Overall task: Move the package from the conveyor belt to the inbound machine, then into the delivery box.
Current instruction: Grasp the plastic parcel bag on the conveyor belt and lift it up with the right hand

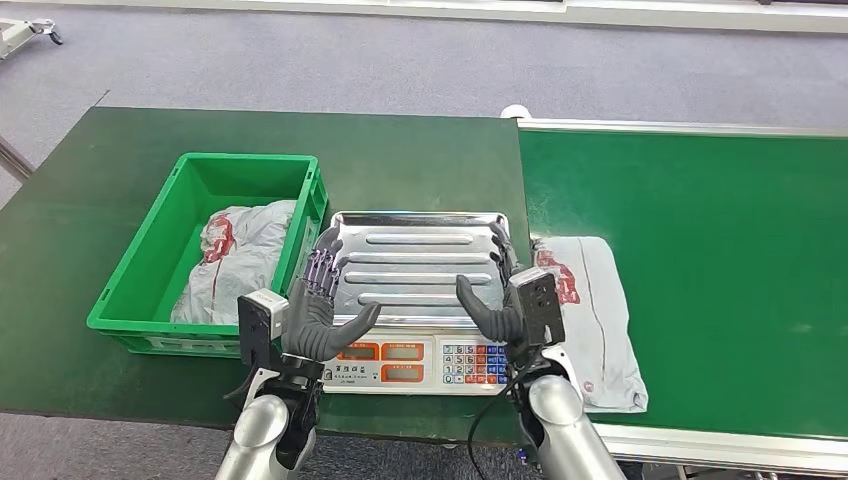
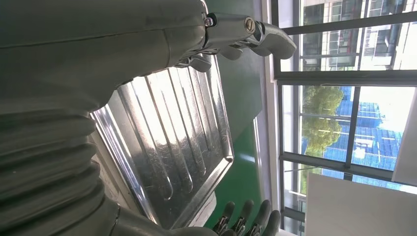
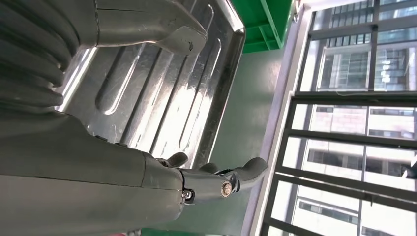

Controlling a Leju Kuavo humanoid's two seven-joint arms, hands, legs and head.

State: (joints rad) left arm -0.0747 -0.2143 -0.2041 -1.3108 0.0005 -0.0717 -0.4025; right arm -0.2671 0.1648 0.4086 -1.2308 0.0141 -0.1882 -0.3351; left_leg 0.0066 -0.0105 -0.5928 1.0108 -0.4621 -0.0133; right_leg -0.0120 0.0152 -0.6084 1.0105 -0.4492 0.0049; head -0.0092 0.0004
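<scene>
Windows and buildings beyond them appear past the fingers in both wrist views, while the head view takes in the whole bench (image 1: 100, 190). Left hand (image 1: 318, 300) and right hand (image 1: 505, 295) hover over the scale's steel tray (image 1: 420, 262) — fingers apart, holding nothing. One grey package (image 1: 600, 310) with a red mark lies flat on the green conveyor belt (image 1: 720, 260), just beside the scale (image 1: 415, 362) and partly behind the right wrist. Another bag (image 1: 240, 262) sits in the green crate (image 1: 140, 270) on the scale's other side. Writing on the bags and the scale's keypad is too small to read.
</scene>
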